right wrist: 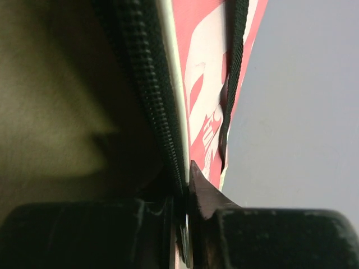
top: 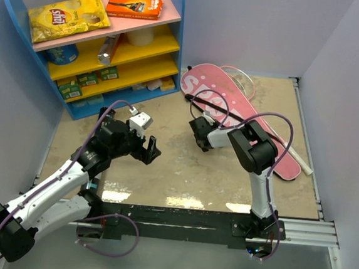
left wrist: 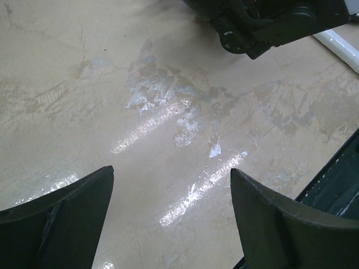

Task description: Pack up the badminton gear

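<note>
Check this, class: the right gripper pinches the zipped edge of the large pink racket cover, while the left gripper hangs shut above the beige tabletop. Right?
Wrong on one point: the left gripper is open, jaws spread wide above the beige tabletop, as the left wrist view shows. The right gripper does pinch the zipped edge of the large pink racket cover.

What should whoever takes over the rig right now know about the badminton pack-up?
Left gripper: jaws open, empty, over the table.
Right gripper: jaws shut on the zip edge of the pink cover.
Racket: partly hidden by the cover, handle sticking out at its near end.
Shuttlecocks, tube: not in view.
Done: cover edge gripped. Left: racket fully in, zip shut, find the rest.
</note>
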Controlling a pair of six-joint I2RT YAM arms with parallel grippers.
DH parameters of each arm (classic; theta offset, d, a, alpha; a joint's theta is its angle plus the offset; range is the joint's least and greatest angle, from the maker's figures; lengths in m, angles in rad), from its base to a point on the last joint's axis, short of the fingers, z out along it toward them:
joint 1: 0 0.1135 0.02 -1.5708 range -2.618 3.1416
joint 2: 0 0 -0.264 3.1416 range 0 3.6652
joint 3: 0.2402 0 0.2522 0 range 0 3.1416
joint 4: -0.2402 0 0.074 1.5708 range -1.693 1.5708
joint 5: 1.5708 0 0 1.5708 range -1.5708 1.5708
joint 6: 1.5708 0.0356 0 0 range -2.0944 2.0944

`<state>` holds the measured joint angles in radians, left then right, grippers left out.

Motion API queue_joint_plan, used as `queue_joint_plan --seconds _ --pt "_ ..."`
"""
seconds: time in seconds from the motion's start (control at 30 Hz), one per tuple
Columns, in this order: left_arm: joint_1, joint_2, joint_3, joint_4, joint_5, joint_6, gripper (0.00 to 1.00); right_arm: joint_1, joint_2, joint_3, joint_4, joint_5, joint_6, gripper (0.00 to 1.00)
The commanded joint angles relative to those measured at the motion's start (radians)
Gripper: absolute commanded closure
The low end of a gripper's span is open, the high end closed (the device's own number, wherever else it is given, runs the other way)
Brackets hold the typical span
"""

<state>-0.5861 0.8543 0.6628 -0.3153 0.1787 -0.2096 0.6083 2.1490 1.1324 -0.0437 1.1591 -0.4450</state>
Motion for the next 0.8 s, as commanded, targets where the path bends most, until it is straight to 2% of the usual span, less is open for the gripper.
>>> queue_joint_plan --seconds 0.0,0.17,0.3,0.47,0.57,0.63,0.77 --pt "-0.007 0.008 -0.002 0.024 -0.005 -0.004 0.12 -0.004 -0.090 0.068 -0.121 -0.010 0.120 1.00" --pt "-0.006 0.019 -0.003 0.025 -0.015 -0.001 0.12 -0.004 -0.185 0.196 -0.341 -0.026 0.297 1.00" --pt "-0.006 0.029 -0.002 0.021 -0.027 0.001 0.12 -0.005 -0.244 0.370 -0.561 -0.030 0.422 1.00" --pt "-0.007 0.031 -0.003 0.016 -0.035 0.007 0.12 -0.013 -0.319 0.539 -0.728 -0.090 0.587 1.00" --pt "-0.008 0.028 -0.005 0.016 -0.035 0.009 0.11 -0.034 -0.376 0.621 -0.781 -0.168 0.635 1.00" --pt "-0.008 0.026 -0.003 0.016 -0.031 0.010 0.12 -0.054 -0.415 0.674 -0.820 -0.294 0.689 1.00" --pt "-0.006 0.025 -0.003 0.019 -0.024 0.013 0.12 -0.123 -0.495 0.678 -0.820 -0.556 0.764 1.00"
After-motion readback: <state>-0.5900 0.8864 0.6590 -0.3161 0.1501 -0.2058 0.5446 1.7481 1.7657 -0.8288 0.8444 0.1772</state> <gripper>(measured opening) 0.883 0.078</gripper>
